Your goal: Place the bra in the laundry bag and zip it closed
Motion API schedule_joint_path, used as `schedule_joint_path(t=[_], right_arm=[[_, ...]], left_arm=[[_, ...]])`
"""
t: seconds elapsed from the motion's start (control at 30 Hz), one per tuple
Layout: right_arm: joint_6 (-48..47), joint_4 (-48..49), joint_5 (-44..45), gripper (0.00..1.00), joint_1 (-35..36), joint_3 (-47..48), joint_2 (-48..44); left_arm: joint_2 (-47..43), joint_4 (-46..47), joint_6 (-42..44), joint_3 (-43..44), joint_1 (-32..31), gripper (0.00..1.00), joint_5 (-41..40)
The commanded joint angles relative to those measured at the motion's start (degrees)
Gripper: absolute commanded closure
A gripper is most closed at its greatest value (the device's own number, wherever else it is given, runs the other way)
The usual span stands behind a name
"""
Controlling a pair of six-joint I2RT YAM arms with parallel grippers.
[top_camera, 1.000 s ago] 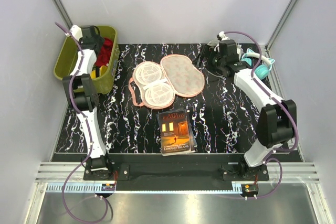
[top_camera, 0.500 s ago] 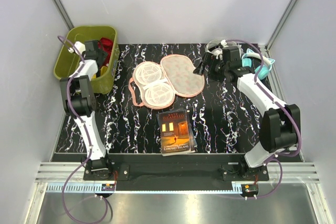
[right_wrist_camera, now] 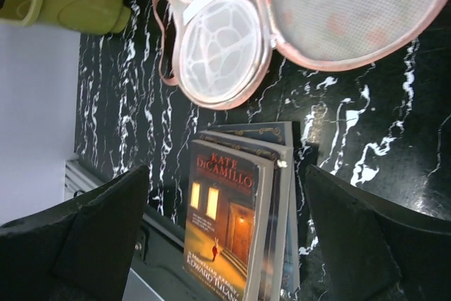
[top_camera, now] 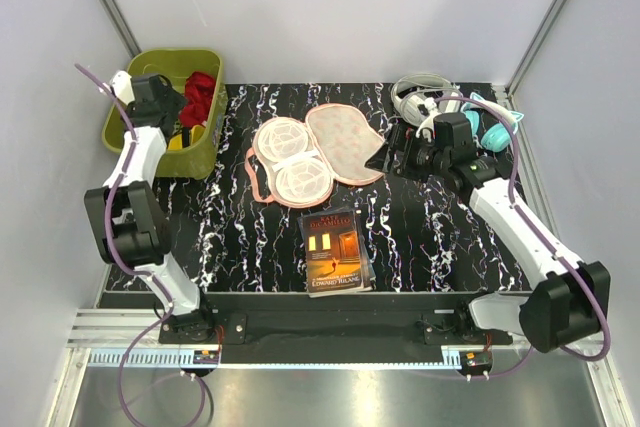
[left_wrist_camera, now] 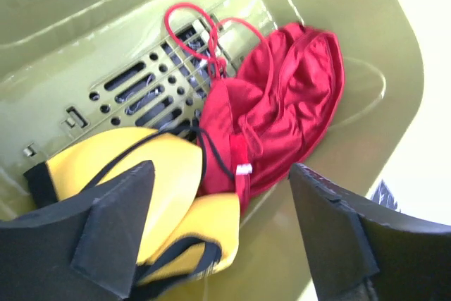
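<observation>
Left tool (left_wrist_camera: pixel 218 202): released, above bra (left_wrist_camera: pixel 169 174) in basket (left_wrist_camera: pixel 338 33).
Right tool (right_wrist_camera: pixel 225 195): released, at bag's (top_camera: pixel 345 142) 3 o'clock.

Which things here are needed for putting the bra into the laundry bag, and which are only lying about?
Needed:
- bra
- laundry bag

Lying about:
- red garment
- green basket, which holds the bra
- book
- teal item

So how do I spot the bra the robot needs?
Find the green basket at the far left corner of the table. Inside it lies the bra, beside a red cloth. It's the bright yellow padded one with dark trim.
</observation>
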Motion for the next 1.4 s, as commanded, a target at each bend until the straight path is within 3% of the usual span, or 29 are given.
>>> schedule_joint_path(t=[0.0, 0.13, 0.3, 0.4, 0.53, 0.57, 0.67, 1.07, 1.27, 1.37], right_arm=[[-1.57, -0.94, -1.31, 0.00, 1.38, -0.67, -3.72], [-2.44, -1.47, -1.14, 0.00, 2.34, -0.24, -4.61], [-3.68, -1.91, -0.61, 0.00, 3.23, 0.64, -4.09], [-4.12, -2.35, -0.17, 0.00, 3.31, 1.43, -3.12], [-4.21, -2.52, 0.09, 0.00, 3.23, 2.75, -2.15], [-4.29, -2.53, 0.18, 0.00, 3.31, 2.93, -1.80], [-4.47, -2.79, 0.44, 0.00, 3.93, 3.81, -1.54], [-5.17, -2.79, 2.02, 0.00, 7.88, 5.30, -1.18], [-3.42, -3.84, 2.03, 0.00, 9.20, 8.46, -0.74], [-2.71, -3.76, 0.19, 0.01, 9.46, 10.31, -0.31]], left_arm=[[0.07, -6.10, 5.98, 1.53, 0.00, 0.14, 5.93], [4.38, -11.91, 6.95, 4.96, 0.00, 0.14, 11.90], [8.51, -14.11, 6.78, 8.04, 0.09, 0.19, 12.10], [9.48, -14.11, 5.90, 8.48, 0.00, 0.34, 13.58], [9.84, -14.64, 4.58, 8.75, 0.53, 0.67, 14.03], [8.88, -14.64, 4.23, 8.75, 0.53, 0.82, 14.03], [5.20, -14.64, 3.71, 8.40, 0.53, 1.00, 12.80], [-16.25, -18.68, 1.50, 7.95, 0.53, 1.00, 8.93], [-24.07, -20.61, 0.98, 10.68, -0.26, 1.00, 16.40], [-27.85, -21.32, -0.16, 10.59, -5.95, 1.00, 18.16]])
